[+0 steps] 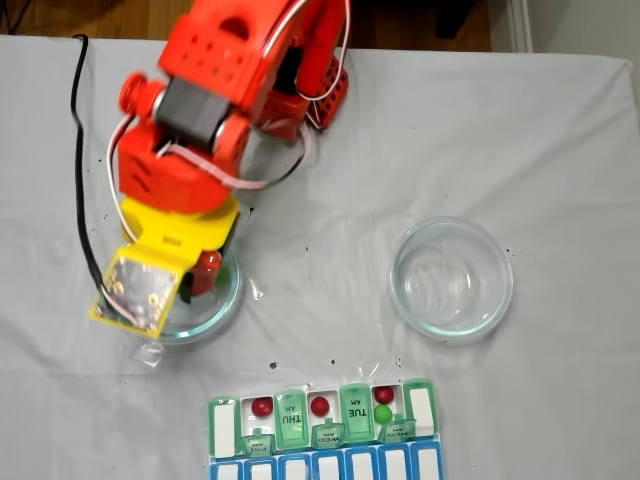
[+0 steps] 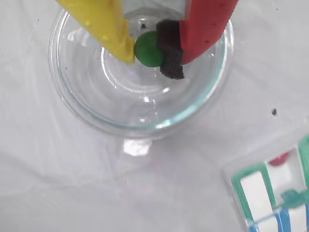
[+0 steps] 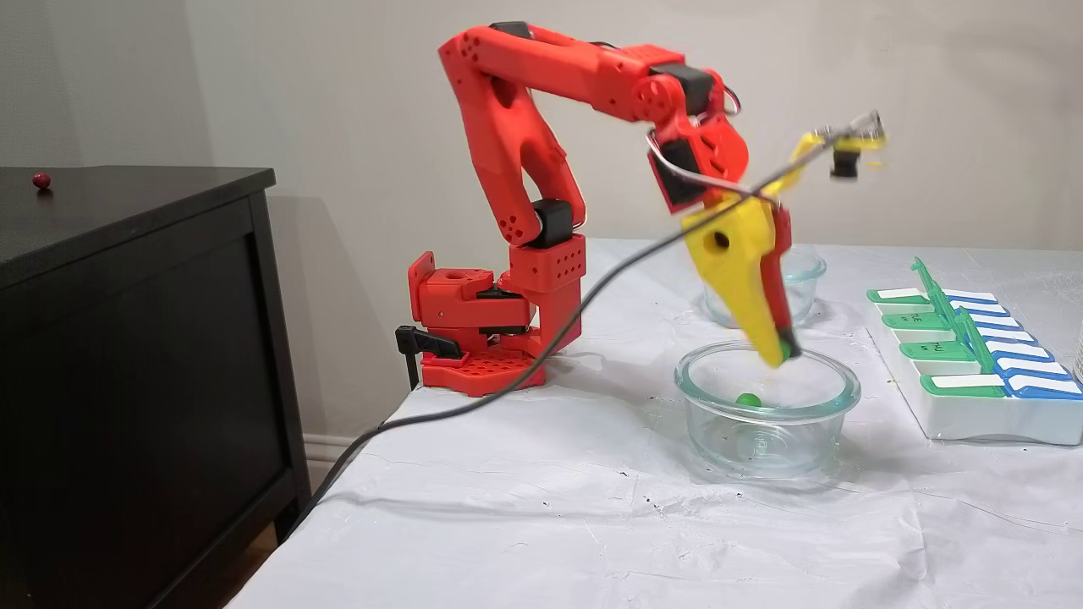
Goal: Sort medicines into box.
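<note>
Gripping a green ball (image 2: 149,48) over the glass dish (image 2: 77,104), fingers (image 2: 113,34) hiding its edges.

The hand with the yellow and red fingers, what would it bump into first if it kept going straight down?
Probably the bottom of the glass dish. The hand, pinching a green ball, points down into it.

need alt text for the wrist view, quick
The gripper, one finger yellow and one red with a black foam pad, is shut on a green ball above a clear glass dish on white cloth. A corner of the pill organizer shows at lower right.
</note>
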{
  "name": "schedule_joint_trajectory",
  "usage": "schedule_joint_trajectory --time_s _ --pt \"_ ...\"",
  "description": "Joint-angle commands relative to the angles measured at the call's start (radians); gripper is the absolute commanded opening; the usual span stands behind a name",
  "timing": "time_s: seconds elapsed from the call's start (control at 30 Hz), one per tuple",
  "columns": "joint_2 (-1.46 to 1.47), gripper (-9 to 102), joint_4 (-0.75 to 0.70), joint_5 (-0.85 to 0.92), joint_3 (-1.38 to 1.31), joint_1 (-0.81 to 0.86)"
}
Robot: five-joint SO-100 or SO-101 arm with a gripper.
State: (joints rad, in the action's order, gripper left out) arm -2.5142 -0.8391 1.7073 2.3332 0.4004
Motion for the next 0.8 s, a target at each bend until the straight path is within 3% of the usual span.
schedule_joint_trajectory --time_s 0.0,0.13,0.27,0.5,0.77 --pt "-0.189 0 0.129 -0.233 -0.008 -0.107" --pt "-0.189 0 0.328 -0.538 0.063 -0.238" --pt "-0.040 0 0.333 -0.825 0.002 -0.331" --pt "0.097 0 0.526 -1.014 0.044 -0.471" --pt "0.310 0 0.706 -1.086 -0.021 -0.479"
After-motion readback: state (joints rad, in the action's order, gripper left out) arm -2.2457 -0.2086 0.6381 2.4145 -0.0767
